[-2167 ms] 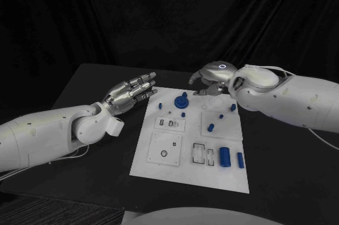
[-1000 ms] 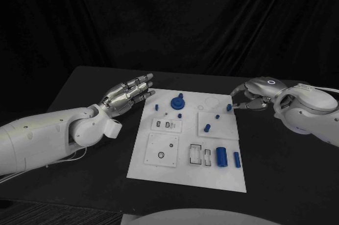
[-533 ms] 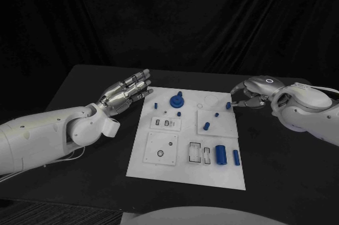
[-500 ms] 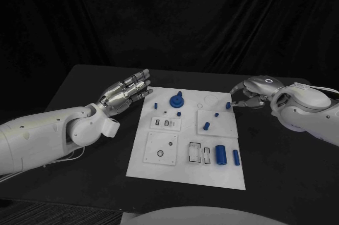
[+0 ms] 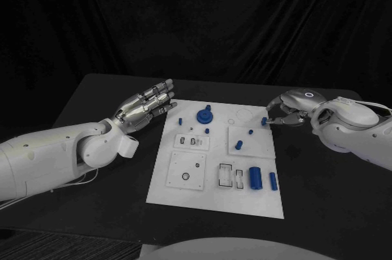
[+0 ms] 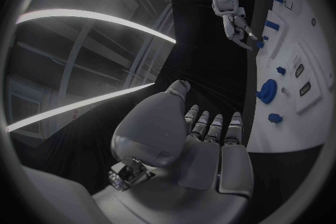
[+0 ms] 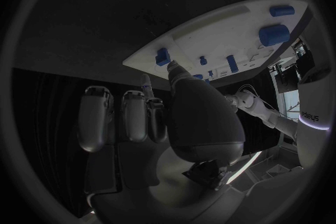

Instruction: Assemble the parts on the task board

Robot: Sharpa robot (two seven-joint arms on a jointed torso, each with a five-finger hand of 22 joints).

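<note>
The white task board (image 5: 214,193) lies mid-table with several blue parts on it. A small blue peg (image 5: 264,121) stands at its far right edge. My right hand (image 5: 288,109) hovers just right of that peg, fingertips curled down close to it. In the right wrist view the thumb of the right hand (image 7: 175,123) points at the peg (image 7: 162,57) with a small gap, nothing held. My left hand (image 5: 147,107) is held off the board's far left corner, back of the hand up, fingers extended side by side, empty. A round blue knob (image 5: 204,117) stands at the far middle.
Other parts on the board: a peg (image 5: 179,122) at the far left, a short piece (image 5: 238,145) in the middle, a thick cylinder (image 5: 255,179) and a slim bar (image 5: 273,182) at the near right. Bare black table (image 5: 327,186) surrounds the board.
My right hand has drawn back from above the board's far middle to its far right edge, then edged in toward the small peg. The left hand has stayed put.
</note>
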